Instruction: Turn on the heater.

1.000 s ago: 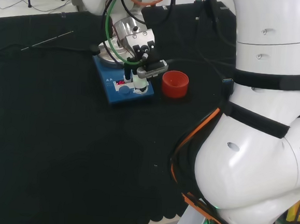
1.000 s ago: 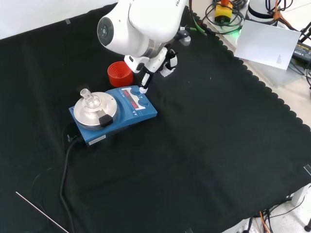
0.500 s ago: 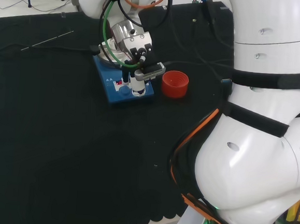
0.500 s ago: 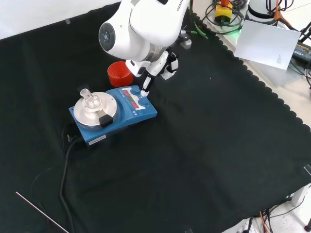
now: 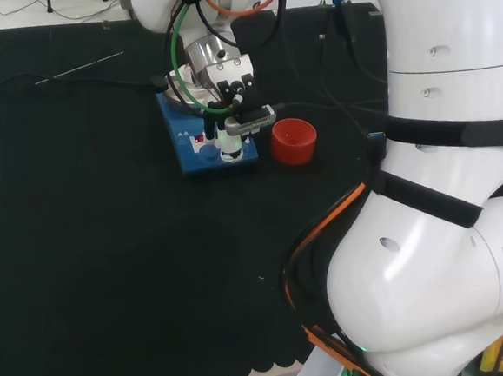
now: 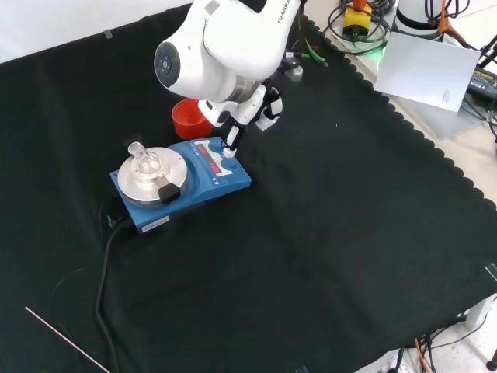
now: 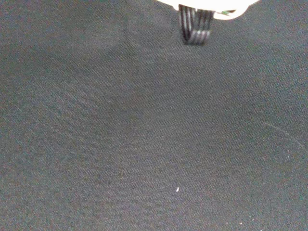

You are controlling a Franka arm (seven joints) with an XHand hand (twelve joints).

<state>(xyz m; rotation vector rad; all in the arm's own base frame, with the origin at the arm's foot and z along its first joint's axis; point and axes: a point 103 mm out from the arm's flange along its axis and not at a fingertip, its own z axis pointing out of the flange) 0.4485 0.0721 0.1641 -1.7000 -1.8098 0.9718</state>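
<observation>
On the black cloth surface [image 6: 326, 233], we find the hand [image 6: 233, 132], one finger extended, holding nothing, touching the blue hotplate heater's [image 6: 182, 183] knob; pressing or turning follows.

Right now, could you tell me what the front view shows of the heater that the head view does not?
In the front view, the heater's round silver plate is in the open, with a small clear glass piece standing on it and a black cable trailing off over the cloth. In the head view, the arm stands in front of the plate, but the knobs on the front panel face the camera. Both show the blue heater, the red cup beside it and the robot hand with a finger down at the panel.
</observation>
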